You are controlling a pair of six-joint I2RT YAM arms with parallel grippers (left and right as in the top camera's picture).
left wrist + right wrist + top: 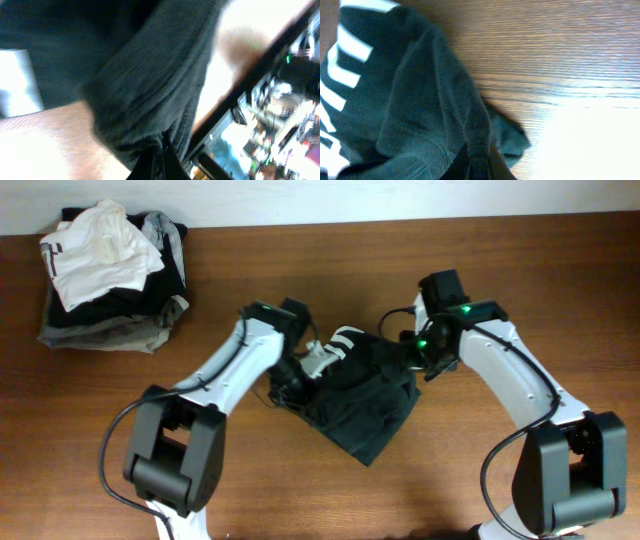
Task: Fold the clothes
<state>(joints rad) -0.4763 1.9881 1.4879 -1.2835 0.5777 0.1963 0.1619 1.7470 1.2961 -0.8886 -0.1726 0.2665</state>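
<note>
Holding the garment at the table centre | left gripper and right gripper each clamped on its cloth | we judge it soft, light, limp (it will sag) | we'd take hems or corners.

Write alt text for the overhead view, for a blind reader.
Two robot arms grip a dark, white-striped garment mid-table, the left gripper on its left edge, the right gripper on its right edge. A pile of black, white and grey clothes sits in the far left corner of the wooden table.
</note>
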